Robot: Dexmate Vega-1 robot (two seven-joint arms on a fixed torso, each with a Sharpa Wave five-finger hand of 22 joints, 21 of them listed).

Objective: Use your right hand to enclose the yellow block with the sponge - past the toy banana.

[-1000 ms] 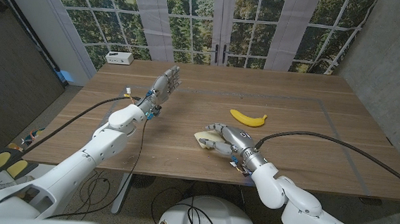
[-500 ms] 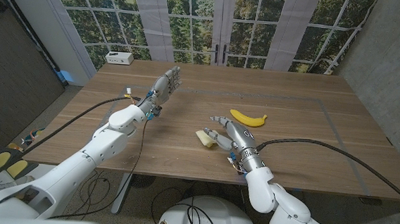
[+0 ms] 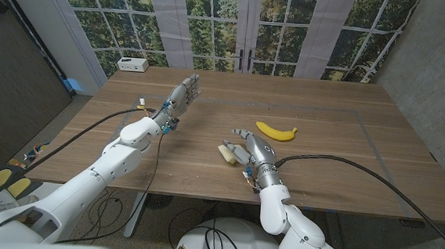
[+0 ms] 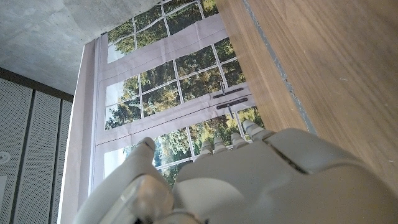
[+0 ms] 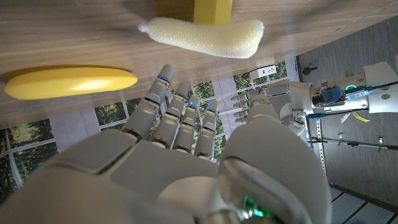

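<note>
My right hand (image 3: 251,148) hovers over the table (image 3: 338,160), fingers extended and apart, holding nothing. The sponge (image 3: 227,153), a pale nubbly oblong, lies just beside my fingertips on the side toward my left arm; in the right wrist view the yellow block (image 5: 212,10) sits against the sponge's far edge, touching or nearly so. The toy banana (image 3: 276,131) lies near, a little past my fingers and toward the table's far side. Risks, as I judge them: the sponge looks soft and light, so a sideways brush from my fingers could skid it off the block rather than fold it round; a sweep too wide could knock the banana; a pinch at one end only may let the sponge flop open. My left hand (image 3: 179,98) is raised well apart, fingers straight and spread, empty. Hard to make out: the block is cut off by the wrist picture's edge, so its full shape is unknown, and from the head view my hand and the sponge blur together; whether a fingertip touches the sponge I cannot tell.
</note>
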